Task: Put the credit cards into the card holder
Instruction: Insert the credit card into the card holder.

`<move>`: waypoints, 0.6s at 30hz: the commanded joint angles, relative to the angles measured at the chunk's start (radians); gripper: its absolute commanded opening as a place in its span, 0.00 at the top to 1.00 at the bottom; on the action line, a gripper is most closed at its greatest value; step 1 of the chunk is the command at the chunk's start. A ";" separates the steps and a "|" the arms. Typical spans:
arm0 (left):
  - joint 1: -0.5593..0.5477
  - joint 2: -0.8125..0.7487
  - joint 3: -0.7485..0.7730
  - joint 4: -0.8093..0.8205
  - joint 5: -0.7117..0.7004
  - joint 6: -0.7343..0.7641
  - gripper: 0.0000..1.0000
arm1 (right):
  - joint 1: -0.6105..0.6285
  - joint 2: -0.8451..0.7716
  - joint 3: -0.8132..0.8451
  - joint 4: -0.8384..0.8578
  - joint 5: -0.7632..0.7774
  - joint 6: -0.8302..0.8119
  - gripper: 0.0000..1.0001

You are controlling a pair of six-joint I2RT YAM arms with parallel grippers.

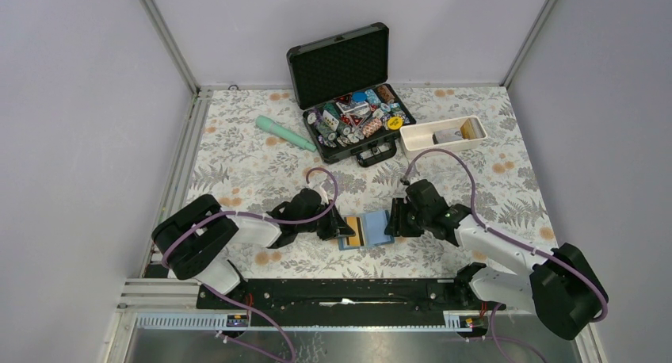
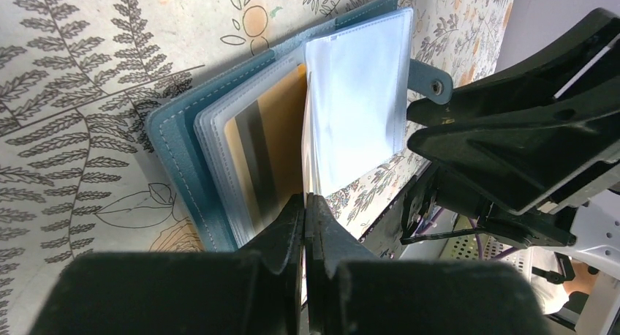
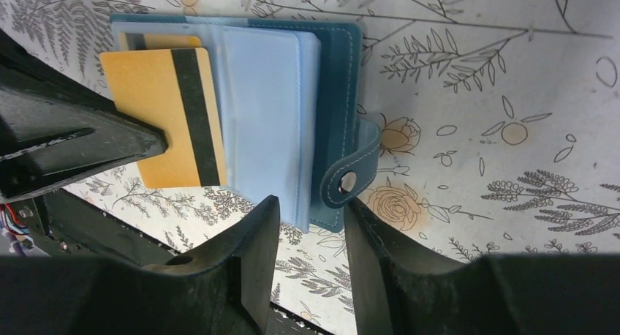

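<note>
The teal card holder [image 1: 379,224] lies open on the floral cloth between both arms, its pale blue sleeves [image 3: 263,108] facing up. An orange-gold credit card [image 3: 146,93] with a dark stripe sticks partway out of the holder's left side. My left gripper [image 2: 305,201] is shut on that card's outer edge, with the card [image 2: 281,145] running away from its fingertips beside a raised clear sleeve. My right gripper [image 3: 311,211] stands open just off the holder's right edge, next to the snap tab [image 3: 349,180], and holds nothing. Another orange-gold card is tucked in a sleeve just behind the one that sticks out.
A black foam-lined case [image 1: 349,93] full of poker chips stands open at the back. A white tray [image 1: 442,135] sits to its right and a teal cylinder [image 1: 285,133] to its left. The black base rail [image 1: 341,292] runs along the near edge.
</note>
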 commanded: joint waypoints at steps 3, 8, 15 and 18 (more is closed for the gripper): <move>0.000 -0.020 0.008 0.004 0.007 0.031 1.00 | 0.007 -0.022 -0.033 0.058 -0.028 0.045 0.59; 0.001 -0.021 0.007 0.001 0.007 0.032 1.00 | 0.007 -0.053 -0.063 0.091 -0.067 0.079 0.63; 0.002 -0.021 0.009 0.001 0.011 0.033 1.00 | 0.008 -0.009 -0.078 0.114 -0.062 0.094 0.67; 0.002 -0.021 0.007 0.001 0.012 0.034 1.00 | 0.008 -0.014 -0.075 0.118 -0.058 0.092 0.66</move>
